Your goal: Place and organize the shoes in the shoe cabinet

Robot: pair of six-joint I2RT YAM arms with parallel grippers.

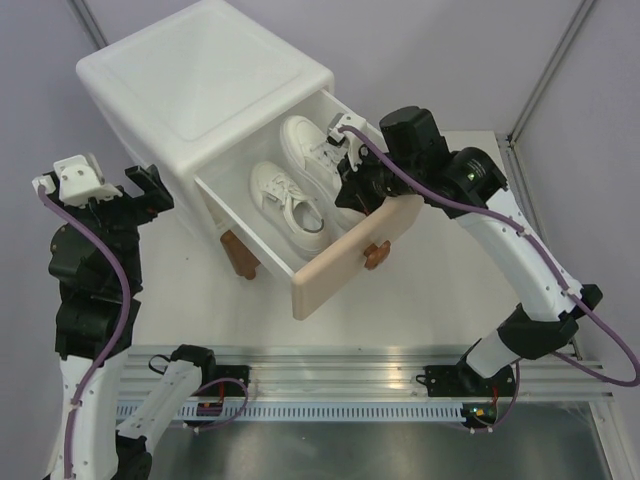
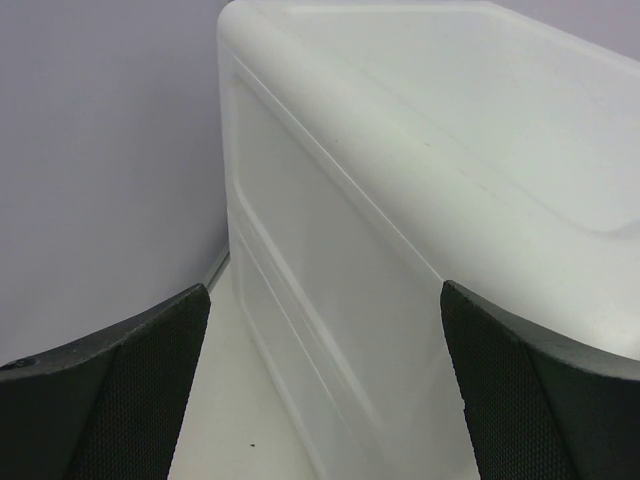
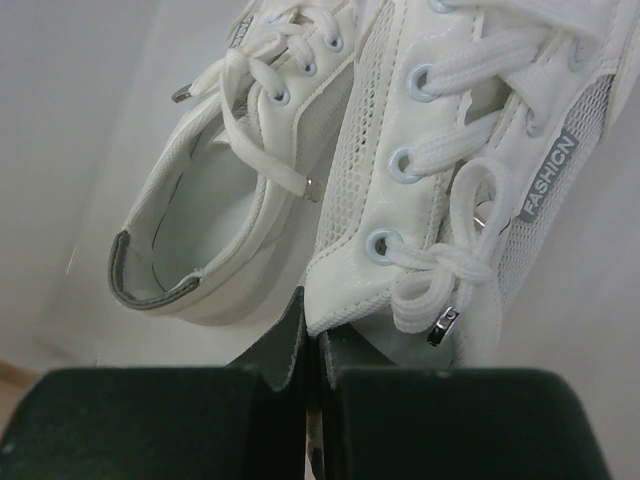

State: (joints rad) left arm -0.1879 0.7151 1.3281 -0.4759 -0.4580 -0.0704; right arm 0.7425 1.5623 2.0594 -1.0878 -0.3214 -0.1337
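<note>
The white shoe cabinet (image 1: 205, 85) stands at the back left with its upper drawer pulled out and its beige front (image 1: 350, 262) facing me. Two white sneakers lie in the drawer: one on the left (image 1: 285, 195), one at the back (image 1: 308, 140). My right gripper (image 1: 352, 192) reaches into the drawer. In the right wrist view it (image 3: 312, 340) is shut on the collar edge of the nearer white sneaker (image 3: 450, 120), with the other sneaker (image 3: 210, 220) beside it. My left gripper (image 1: 150, 192) is open and empty beside the cabinet's left wall (image 2: 420, 200). The black shoes are out of view.
A brown bear knob (image 1: 376, 254) sticks out of the drawer front. A brown cabinet foot (image 1: 242, 255) shows under the drawer. A metal rail (image 1: 350, 365) runs along the table's near edge. A grey frame post (image 1: 545, 70) rises at the back right.
</note>
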